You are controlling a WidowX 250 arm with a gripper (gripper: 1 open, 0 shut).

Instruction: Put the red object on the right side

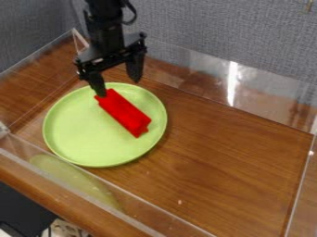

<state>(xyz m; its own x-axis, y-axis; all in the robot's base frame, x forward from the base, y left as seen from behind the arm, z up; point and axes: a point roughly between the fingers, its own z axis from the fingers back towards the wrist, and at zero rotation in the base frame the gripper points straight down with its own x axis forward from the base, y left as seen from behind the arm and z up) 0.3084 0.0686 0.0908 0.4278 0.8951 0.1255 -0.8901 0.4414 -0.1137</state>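
Brown wooden tabletop (223,157) fills most of the view, bordered by transparent plastic-like edging (254,88) with a speckled grey surface (247,28) beyond its far side. No letters, logos or labels can be read anywhere.

Cut off by the upper border is the black jointed robot arm (107,17), so its base is out of sight. Its black two-fingered gripper (113,86) partly covers the far rim of the round lime-green plate (81,139), and the fine shape of its tips is hard to make out against the dark wood. A long, pale greenish object (74,181) lies near the lower left, blurred behind the clear edging; what it is cannot be told. Dark shapes in the bottom left corner are cropped too.

Bright red, the elongated rectangular block (124,112) rests on the plate, slanted, toward its right side. It lies on the near side of the gripper, whose jaws stand wide apart, with nothing held between them.
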